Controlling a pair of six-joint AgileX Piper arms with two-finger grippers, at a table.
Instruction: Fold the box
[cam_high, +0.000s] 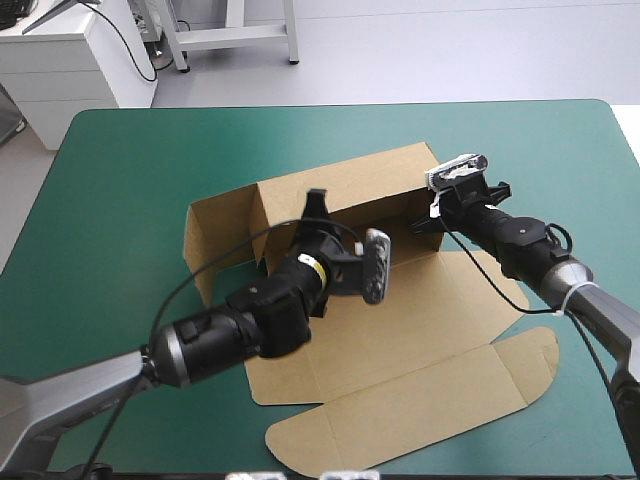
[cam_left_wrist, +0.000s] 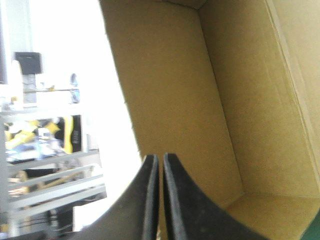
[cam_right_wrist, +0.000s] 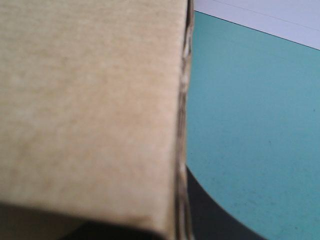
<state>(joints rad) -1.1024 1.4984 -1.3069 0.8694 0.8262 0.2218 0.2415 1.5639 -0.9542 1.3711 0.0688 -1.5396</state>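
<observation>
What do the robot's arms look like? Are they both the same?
They are nearly twins. The left arm and the right arm are chunky black tubes near the wrist. Each has a shiny silver ring and turns grey farther back. The left one wears a thin yellow band by its wrist. Each ends in jaws made of two black fins, curved and pointed.

Bright, even light.
I see soft shadow inside the box (cam_high: 400, 340); beyond its wall, the left wrist view glares white.
</observation>
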